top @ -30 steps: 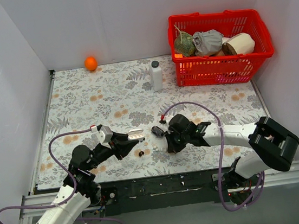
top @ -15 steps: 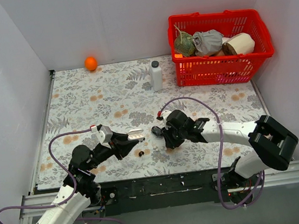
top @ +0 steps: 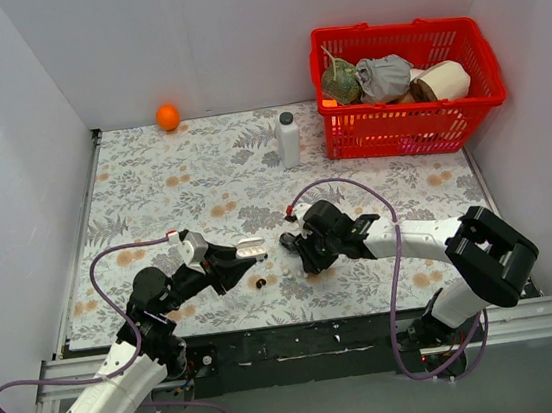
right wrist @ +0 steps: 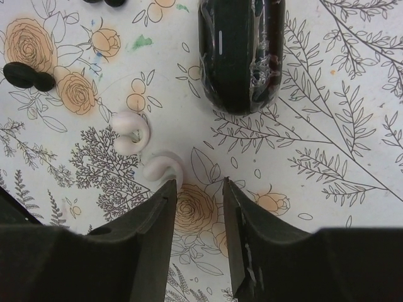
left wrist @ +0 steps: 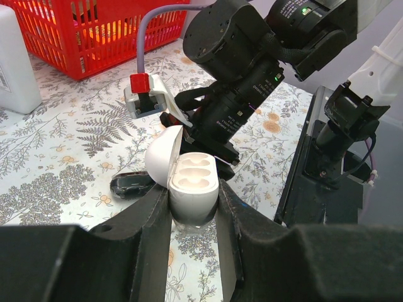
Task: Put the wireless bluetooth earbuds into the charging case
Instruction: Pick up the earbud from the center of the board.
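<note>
Grip comes first: my left end effector (left wrist: 192, 217) is pinching the white charging case (left wrist: 192, 179) by its lower shell. The lid is swung back to one side and both wells face up, empty. I hold it this way, just beside my other arm, so that a bud can be lowered straight in from above without the lid getting in the way.

My right end effector (right wrist: 198, 195) points down at the desk (top: 152, 181) with its fingers spread. Only the flowered cover shows in the gap between them, so it carries nothing. The two whitish earbuds (right wrist: 162, 170) lie on the desk just outside that gap. One is almost against the outer edge of the finger on the left of the wrist view, and the other is a little beyond it. I judge they belong in the white case (the colour match is my only ground for that). As things stand, closing would catch nothing, so a small sideways shift is needed to put the nearer bud between the fingers.

A black case (right wrist: 239, 53) lies shut on the desk past my fingertips, and black earbuds (right wrist: 24, 74) sit well off towards the edge of that view. Neither is in my way.

The buds are small and rounded, so I expect one could squirt out of an off-centre pinch.
</note>
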Controlling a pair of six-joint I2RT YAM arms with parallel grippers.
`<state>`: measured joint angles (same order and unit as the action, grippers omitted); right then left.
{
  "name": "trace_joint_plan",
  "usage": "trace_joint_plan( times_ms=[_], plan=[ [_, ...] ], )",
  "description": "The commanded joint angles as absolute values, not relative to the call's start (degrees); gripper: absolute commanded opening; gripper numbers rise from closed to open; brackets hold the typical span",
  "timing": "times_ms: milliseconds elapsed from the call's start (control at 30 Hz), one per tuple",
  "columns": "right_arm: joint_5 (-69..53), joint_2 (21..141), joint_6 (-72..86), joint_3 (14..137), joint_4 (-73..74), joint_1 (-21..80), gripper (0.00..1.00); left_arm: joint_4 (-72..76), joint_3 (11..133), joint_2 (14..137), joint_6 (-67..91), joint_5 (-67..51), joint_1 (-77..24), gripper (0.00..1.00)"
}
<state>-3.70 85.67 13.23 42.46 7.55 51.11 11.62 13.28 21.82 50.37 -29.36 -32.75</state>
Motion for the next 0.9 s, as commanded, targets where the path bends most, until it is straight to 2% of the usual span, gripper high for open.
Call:
trace_joint_plan(
  times_ms=[0, 300, 667, 867],
  plan=[
    [-5.45, 86.22, 12.83, 43.42, 6.15, 50.98, 0.44, 12.22, 15.73, 21.89, 50.36, -29.44, -32.87, 0.0],
    [-6.94, 86.13, 13.8, 42.1, 4.75, 51.68, 0.46, 12.3, 15.82, 22.15, 50.71, -29.44, -32.78, 0.0],
    [-7.38, 87.54, 14.33, 41.66, 3.96, 52.91, 0.42, 12.22, 15.82, 21.89, 50.89, -29.62, -32.78, 0.0],
    [-7.21, 87.45, 14.68, 41.31, 3.69, 53.09, 0.43, 12.22, 15.82, 21.8, 50.89, -29.62, -32.87, 0.0]
  ],
)
